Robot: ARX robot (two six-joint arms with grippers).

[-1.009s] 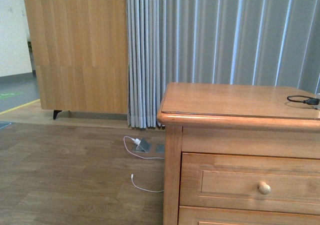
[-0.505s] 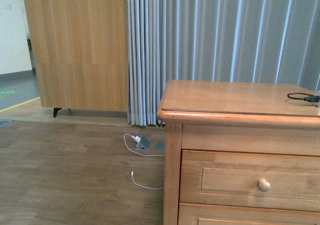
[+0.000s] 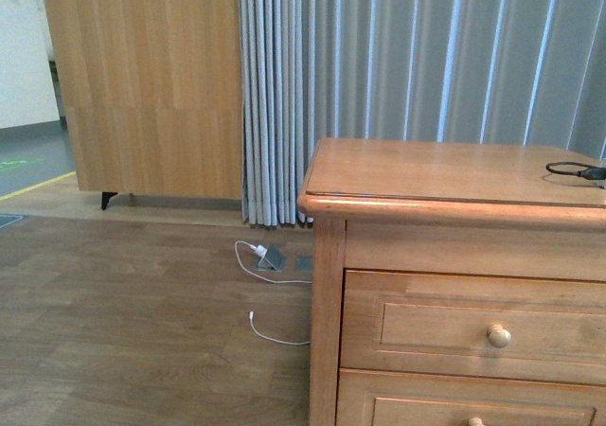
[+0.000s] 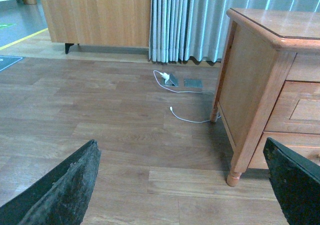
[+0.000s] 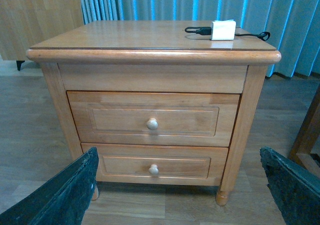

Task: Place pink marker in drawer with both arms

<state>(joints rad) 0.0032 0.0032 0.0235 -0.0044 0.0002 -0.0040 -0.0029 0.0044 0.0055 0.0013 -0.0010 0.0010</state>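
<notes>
Drawer: we see the drawer (image 5: 152,120) closed ahead of the right gripper (image 5: 180,195), contents hidden.
Pink marker: we cannot see it.
Grippers: right and left gripper (image 4: 185,185) both spread wide.

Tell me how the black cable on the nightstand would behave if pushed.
The black cable lies in a loose loop, so it likely flops rather than sliding whole. It seems joined to the white block, which may drag across the glossy top.
</notes>
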